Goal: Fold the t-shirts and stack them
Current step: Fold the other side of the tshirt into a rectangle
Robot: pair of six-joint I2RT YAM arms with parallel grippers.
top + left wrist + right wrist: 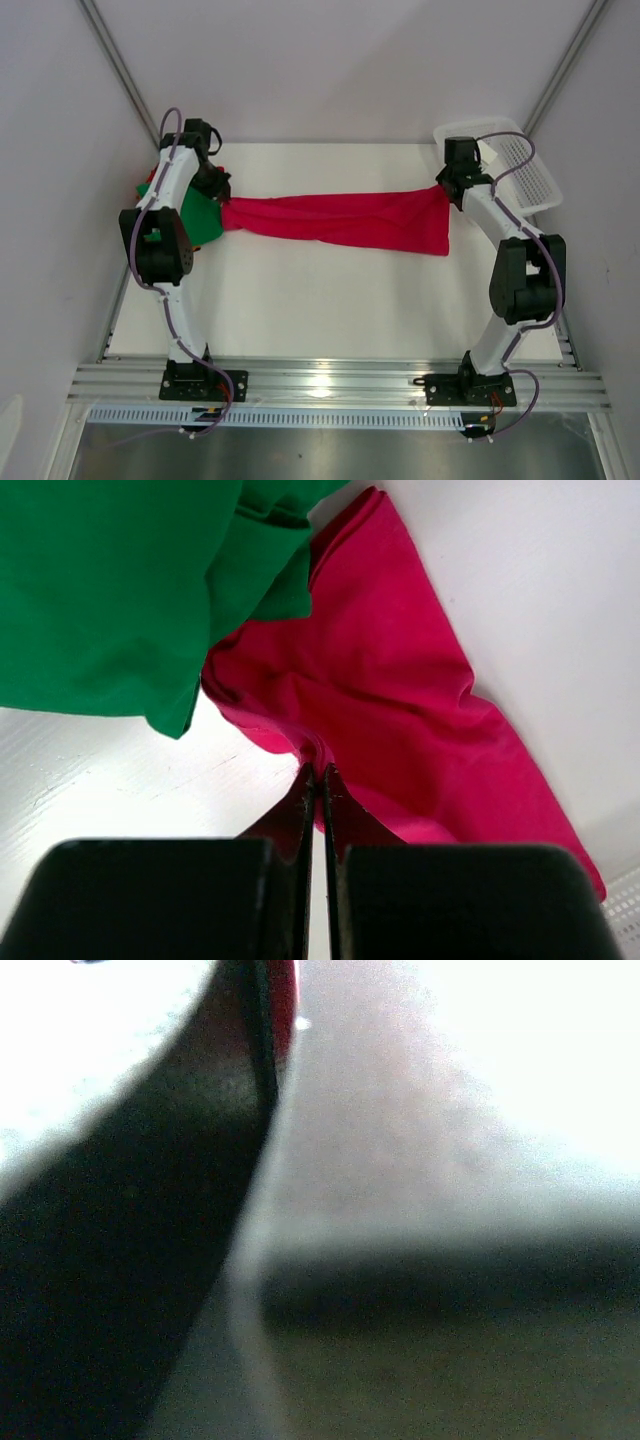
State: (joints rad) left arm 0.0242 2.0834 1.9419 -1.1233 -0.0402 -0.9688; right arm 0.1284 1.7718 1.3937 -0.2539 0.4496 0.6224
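T-shirts: one crimson [340, 222], one green [200, 215]

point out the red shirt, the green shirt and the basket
red t-shirt [340, 220] top view, middle of the stretched cloth
green t-shirt [100, 590] left wrist view, its broad flat part
white mesh basket [530, 175] top view, its mesh wall

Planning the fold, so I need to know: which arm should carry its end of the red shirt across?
Probably right: the right end effector pinches the crimson shirt beside bare table; the left end effector, also pinching it, is crowded against the green shirt.
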